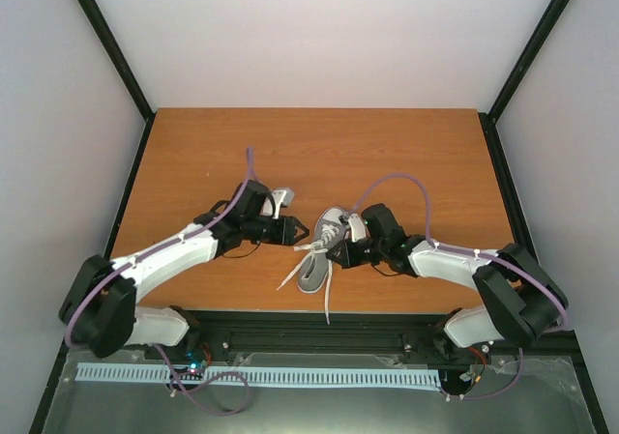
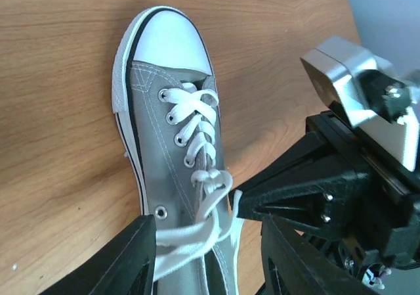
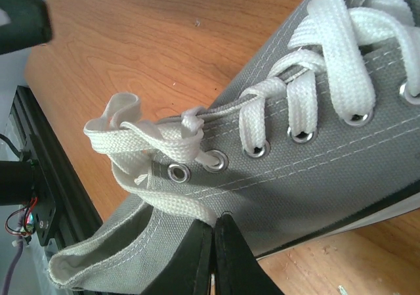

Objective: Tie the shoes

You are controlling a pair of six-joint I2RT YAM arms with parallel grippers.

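Wooden table [image 1: 319, 144] bears sneaker [image 1: 324, 250] between left jaws and right jaws.

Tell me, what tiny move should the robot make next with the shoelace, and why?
Probably the left gripper should close on the loose lace lying between its open fingers. The sneaker shows no finished bow yet. The right gripper is shut on a white lace and seems to be holding it over the shoe, so the left one looks free to pull.

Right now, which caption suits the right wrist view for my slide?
Shut right fingers on a lace over the grey sneaker, below its loosely knotted white laces.
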